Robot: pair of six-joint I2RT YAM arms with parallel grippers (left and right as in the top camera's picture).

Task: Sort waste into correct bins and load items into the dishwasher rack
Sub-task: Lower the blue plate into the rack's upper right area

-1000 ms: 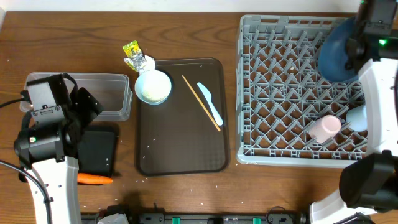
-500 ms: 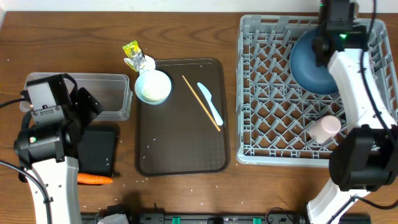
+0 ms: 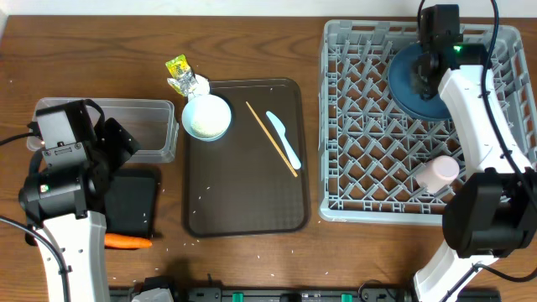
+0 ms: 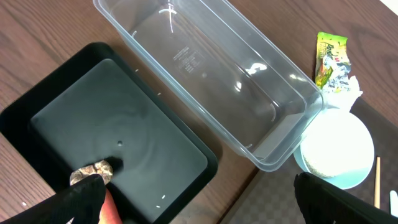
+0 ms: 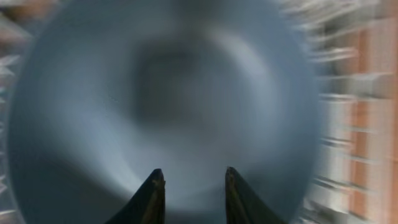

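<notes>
The large blue plate (image 3: 403, 88) is seen among the pegs toward the back of the grey dishwasher rack (image 3: 361, 168). The right gripper (image 5: 191, 182) is pictured against it, fingers slightly parted, nothing pinched between them. The left gripper (image 4: 196, 180) is held spread wide above the black tray (image 4: 143, 124), where a brown food piece (image 4: 93, 171) is lying.

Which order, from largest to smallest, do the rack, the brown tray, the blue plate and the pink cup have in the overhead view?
1. rack
2. brown tray
3. blue plate, partly hidden
4. pink cup
</notes>
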